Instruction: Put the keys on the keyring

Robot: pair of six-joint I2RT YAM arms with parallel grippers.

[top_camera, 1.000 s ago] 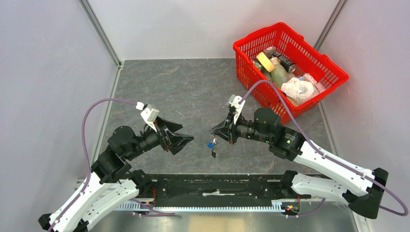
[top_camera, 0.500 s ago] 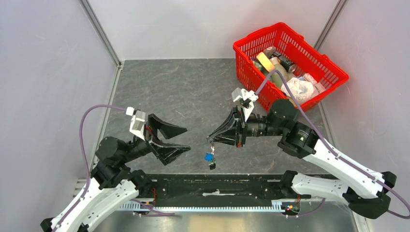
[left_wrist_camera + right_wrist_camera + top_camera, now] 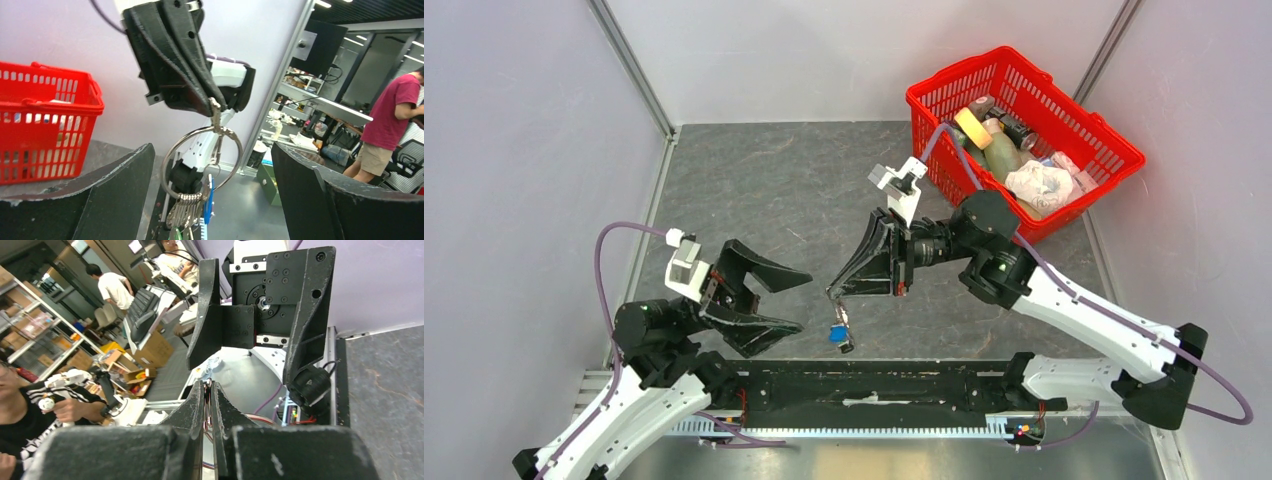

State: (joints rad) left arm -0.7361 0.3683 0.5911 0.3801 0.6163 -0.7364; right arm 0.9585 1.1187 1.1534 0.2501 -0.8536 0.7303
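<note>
My right gripper (image 3: 832,290) is shut on the top of the keyring (image 3: 163,172), a thin silver wire ring that hangs in the air. Several silver keys (image 3: 187,215) hang bunched at the bottom of the ring, with a blue key (image 3: 209,200) and a green head among them; they also show in the top view (image 3: 838,335). My left gripper (image 3: 802,300) is open and empty, facing the ring from the left. In the left wrist view its gripper (image 3: 212,150) frames the ring without touching it. In the right wrist view my right gripper (image 3: 208,385) is shut.
A red basket (image 3: 954,170) full of bottles and packets stands at the back right; it also shows in the left wrist view (image 3: 45,135). Grey walls close in the left, back and right. A black rail (image 3: 874,385) runs along the near edge.
My right gripper has carried the ring and keys to the left and nearer. My left arm has risen and its jaws have stayed open.
</note>
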